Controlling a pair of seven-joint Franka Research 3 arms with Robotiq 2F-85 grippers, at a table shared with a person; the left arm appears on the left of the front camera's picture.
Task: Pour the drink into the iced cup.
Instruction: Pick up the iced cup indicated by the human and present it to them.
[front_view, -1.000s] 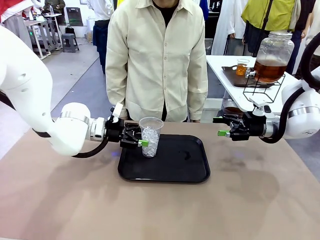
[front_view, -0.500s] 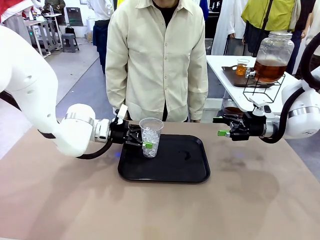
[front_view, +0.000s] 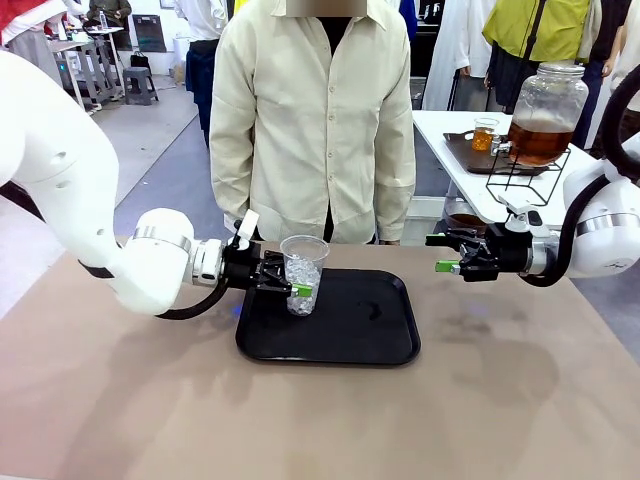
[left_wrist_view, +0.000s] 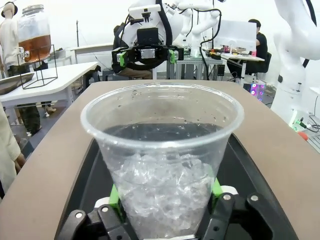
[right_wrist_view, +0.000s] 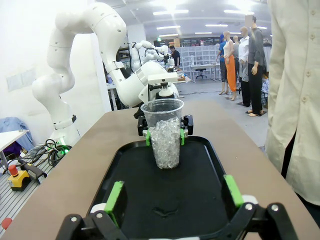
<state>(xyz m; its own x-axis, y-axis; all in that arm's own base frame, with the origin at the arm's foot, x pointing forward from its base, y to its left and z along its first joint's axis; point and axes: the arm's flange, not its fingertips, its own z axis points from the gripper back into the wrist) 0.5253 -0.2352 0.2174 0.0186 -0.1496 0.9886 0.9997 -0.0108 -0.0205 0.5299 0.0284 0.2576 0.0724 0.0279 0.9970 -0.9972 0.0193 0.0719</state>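
Note:
The iced cup (front_view: 302, 272), clear plastic and half full of ice, stands upright at the back left of the black tray (front_view: 370, 340). My left gripper (front_view: 300, 285) reaches in from the left, its green pads (left_wrist_view: 115, 196) pressed against the cup's lower walls on both sides (right_wrist_view: 164, 136). My right gripper (front_view: 442, 254) hovers open and holding nothing to the right of the tray, pointing at the cup (right_wrist_view: 175, 197). The drink, amber-brown, sits in a large glass jar (front_view: 541, 110) on a side table at the back right, with a small cup (front_view: 485, 134) of it beside the jar.
A person (front_view: 312, 120) in a cream shirt stands at the far edge, right behind the tray, arms hanging down. The jar rests on a black wire stand (front_view: 528, 178) on a white side table (front_view: 450, 135). Bare brown tabletop (front_view: 300, 420) lies around the tray.
My left gripper has slid right until its fingers flank the cup, then narrowed around the cup's lower half. The right arm has kept still.

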